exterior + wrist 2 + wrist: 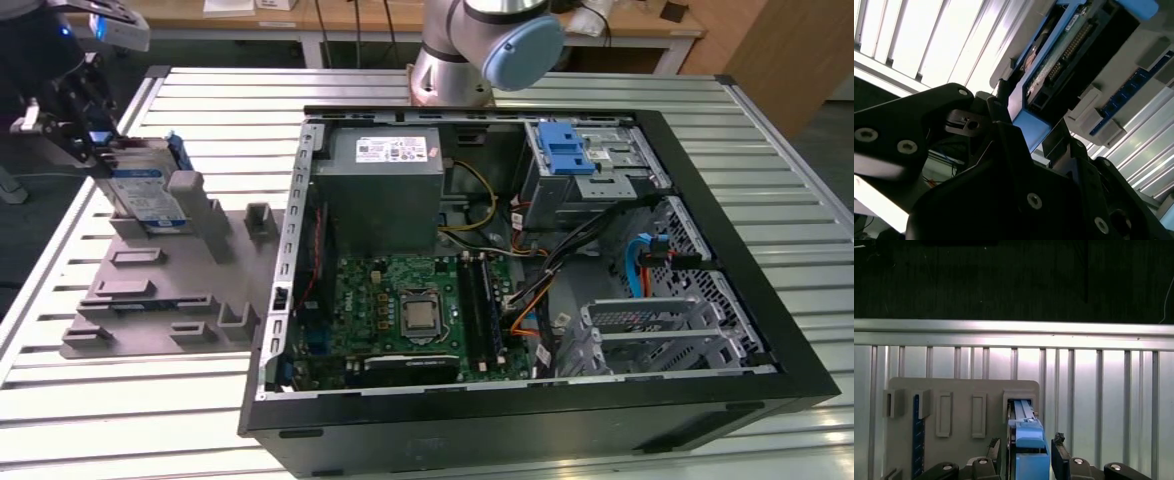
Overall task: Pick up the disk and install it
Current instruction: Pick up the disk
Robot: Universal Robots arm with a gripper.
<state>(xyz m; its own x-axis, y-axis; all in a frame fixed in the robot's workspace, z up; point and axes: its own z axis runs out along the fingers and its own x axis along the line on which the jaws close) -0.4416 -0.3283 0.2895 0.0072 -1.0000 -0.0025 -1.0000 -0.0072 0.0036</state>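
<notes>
One disk [140, 195] stands edge-up in the grey holder [147, 300], nine o'clock from the case [534, 410], so the gripper [1026, 447] can straddle it; whether the jaws clamp, I cannot tell.

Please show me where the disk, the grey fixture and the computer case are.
disk [140, 195]: exterior view, its white-and-blue label.
grey fixture [147, 290]: exterior view, bare flat base.
computer case [534, 425]: exterior view, black near wall.

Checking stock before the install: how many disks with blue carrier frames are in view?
1. The disk stands upright in the grey holder at the exterior view's left, the pincer at its top edge. Others may sit hidden inside the computer case.
</notes>
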